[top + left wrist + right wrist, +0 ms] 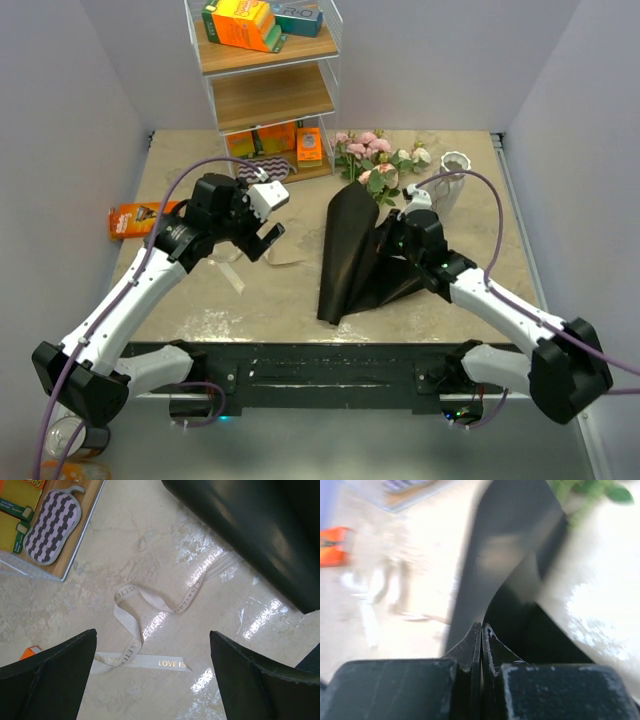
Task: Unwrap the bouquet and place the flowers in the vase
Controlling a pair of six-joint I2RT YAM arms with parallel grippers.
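The left gripper [262,240] hovers over the pale ribbon [140,635], which lies loose on the counter [280,300]; its fingers are spread wide. The right gripper [481,627] has its fingers pinched together on a fold of the black paper wrap [350,250] mid-counter. The roses [380,160] lie at the wrap's far end, just beside the white vase [453,170].

the left arm [130,300] and right arm [500,308] wear white shells over black joints, each ending in a bulky black base on a black rail [320,375]. a purple cable [176,186] runs along each. the left gripper [152,632] has a white block and broad matte black fingers [50,680]; the right gripper [482,627] shows thin black fingertips [470,647] with scuffed pale edges.
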